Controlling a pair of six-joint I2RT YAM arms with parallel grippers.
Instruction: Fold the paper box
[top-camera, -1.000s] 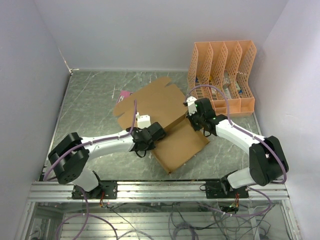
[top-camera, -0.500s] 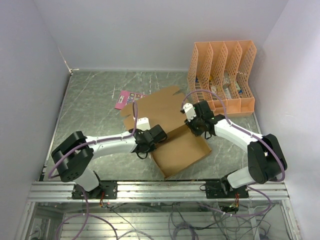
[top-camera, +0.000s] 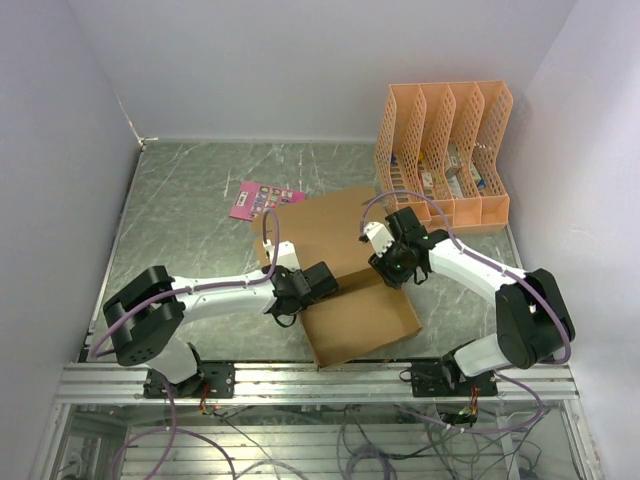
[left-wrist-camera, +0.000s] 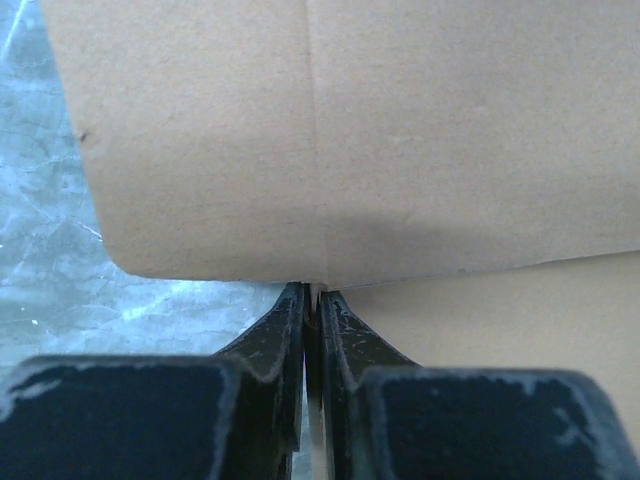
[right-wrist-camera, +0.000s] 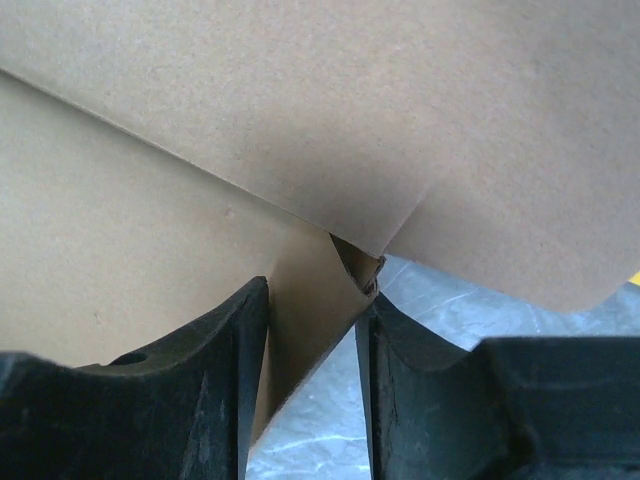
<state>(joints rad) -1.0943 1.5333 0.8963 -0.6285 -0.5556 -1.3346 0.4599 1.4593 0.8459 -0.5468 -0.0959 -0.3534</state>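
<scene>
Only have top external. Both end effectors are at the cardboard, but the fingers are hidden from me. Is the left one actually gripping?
Observer: In the left wrist view, the left end effector looks shut on the paper box: jaws nearly together, with a thin pale sliver pinched between them.
Operator: And the right?
Observer: In the right wrist view, the right end effector is open. Its jaws are apart, with a folded cardboard corner standing in the gap, not clamped.
</scene>
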